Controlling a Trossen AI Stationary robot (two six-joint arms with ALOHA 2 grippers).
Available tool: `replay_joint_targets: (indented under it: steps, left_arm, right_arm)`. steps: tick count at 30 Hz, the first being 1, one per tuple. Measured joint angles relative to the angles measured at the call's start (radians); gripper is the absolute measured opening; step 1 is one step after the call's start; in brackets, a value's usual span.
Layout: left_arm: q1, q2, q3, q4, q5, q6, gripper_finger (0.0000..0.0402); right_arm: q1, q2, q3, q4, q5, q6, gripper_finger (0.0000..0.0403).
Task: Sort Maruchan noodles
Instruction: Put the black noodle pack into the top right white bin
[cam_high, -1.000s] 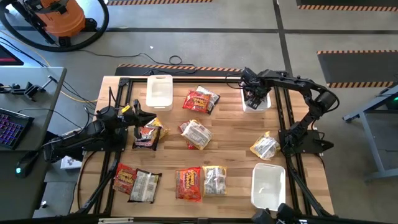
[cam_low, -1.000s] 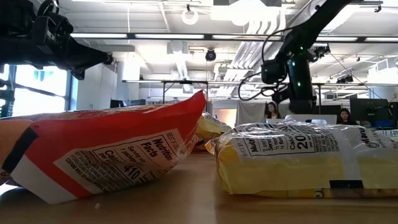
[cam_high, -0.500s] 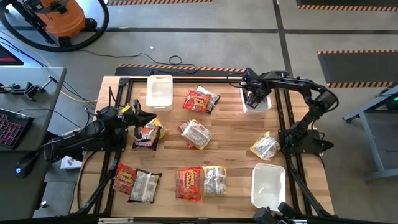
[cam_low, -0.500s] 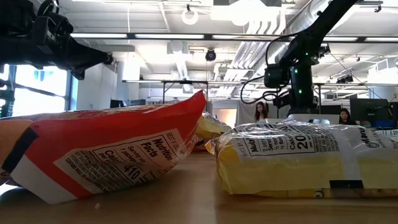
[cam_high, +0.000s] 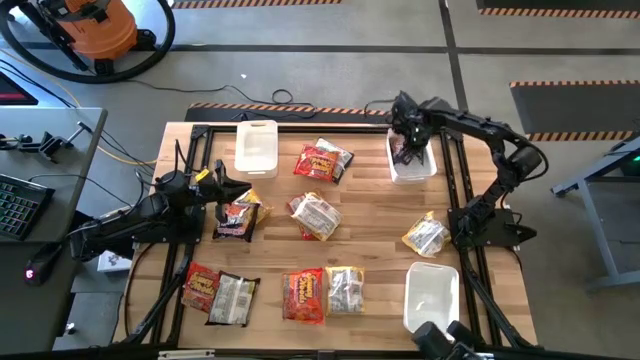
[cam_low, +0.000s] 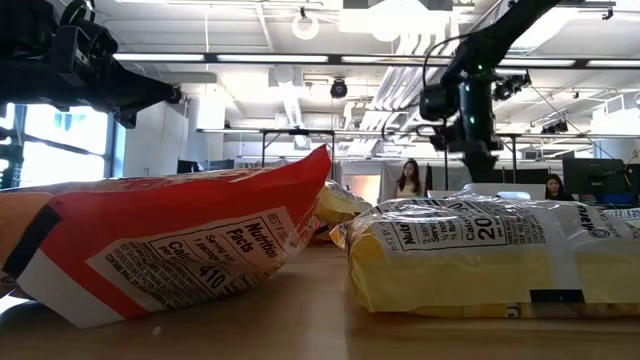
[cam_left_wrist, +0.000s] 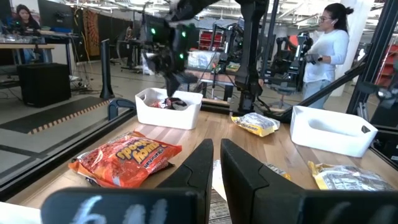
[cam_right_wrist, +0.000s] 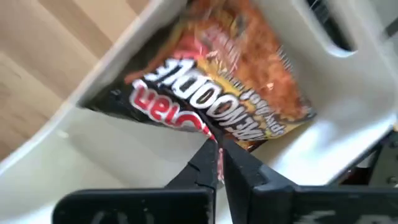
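Observation:
Maruchan noodle packets lie flat across the table: a red-orange one (cam_high: 322, 160), a yellow-white one (cam_high: 315, 215), a dark one (cam_high: 238, 215), and several more along the near side. One dark and orange packet (cam_right_wrist: 217, 81) lies in the far right white bin (cam_high: 425, 168), leaning on its wall. My right gripper (cam_right_wrist: 216, 155) hangs shut just above that packet, pointing down. My left gripper (cam_left_wrist: 216, 163) is shut and level above the table's left side, beside the dark packet.
A second white bin (cam_high: 256, 148) stands at the far left and a third (cam_high: 432, 297) at the near right. A yellow packet (cam_high: 427, 235) lies by the right arm's base. People show in the room beyond the table.
My right gripper has risen above the far right bin, drifted a little toward the table's far edge, and its fingers have come together. The packet stays in the bin.

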Motion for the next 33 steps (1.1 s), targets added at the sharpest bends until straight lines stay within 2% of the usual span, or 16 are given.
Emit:
replay_joint_targets:
  steps: [6, 9, 15, 20, 24, 33]
  left_arm:
    - [0.0, 0.0, 0.0, 0.0, 0.0, 0.0, 0.0023]
    - [0.0, 0.0, 0.0, 0.0, 0.0, 0.0, 0.0023]
    - [0.0, 0.0, 0.0, 0.0, 0.0, 0.0, 0.0023]
    - [0.0, 0.0, 0.0, 0.0, 0.0, 0.0, 0.0023]
    - [0.0, 0.0, 0.0, 0.0, 0.0, 0.0, 0.0023]
    - [0.0, 0.0, 0.0, 0.0, 0.0, 0.0, 0.0023]
  right_arm:
    - [-0.029, 0.0, 0.116, -0.085, -0.022, -0.046, 0.0008]
    - [0.001, -0.001, 0.138, -0.131, -0.029, -0.091, 0.0028]
    - [0.086, -0.001, 0.06, -0.097, -0.071, -0.155, 0.0122]
    - [0.118, -0.001, -0.055, 0.028, 0.03, -0.191, 0.0217]
    - [0.121, -0.001, -0.114, 0.11, 0.09, -0.203, 0.0265]
    - [0.12, -0.001, -0.219, 0.213, 0.117, -0.235, 0.0275]
